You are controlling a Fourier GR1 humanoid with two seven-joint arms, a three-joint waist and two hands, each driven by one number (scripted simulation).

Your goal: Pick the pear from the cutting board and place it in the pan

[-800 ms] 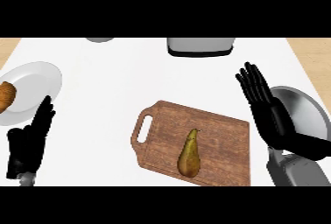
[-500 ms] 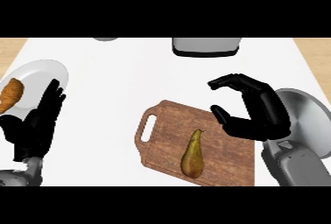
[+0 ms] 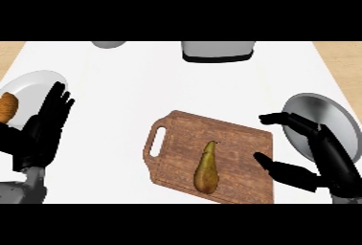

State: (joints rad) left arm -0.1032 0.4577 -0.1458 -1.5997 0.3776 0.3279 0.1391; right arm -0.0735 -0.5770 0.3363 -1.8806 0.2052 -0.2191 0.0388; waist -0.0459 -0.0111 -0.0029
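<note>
**Pear not yet picked up**

The pear lies untouched on the cutting board; the right hand, at its 3 o'clock, is spread, thumb and fingers apart, holding nothing; the pan waits at 2 o'clock; the left hand rests open at 9 o'clock; grasp, carry and placing all remain.

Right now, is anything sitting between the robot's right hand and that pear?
Nothing visible. The right hand is open beside the cutting board's right edge, and only bare board lies between it and the pear. The pan is behind the hand.
</note>
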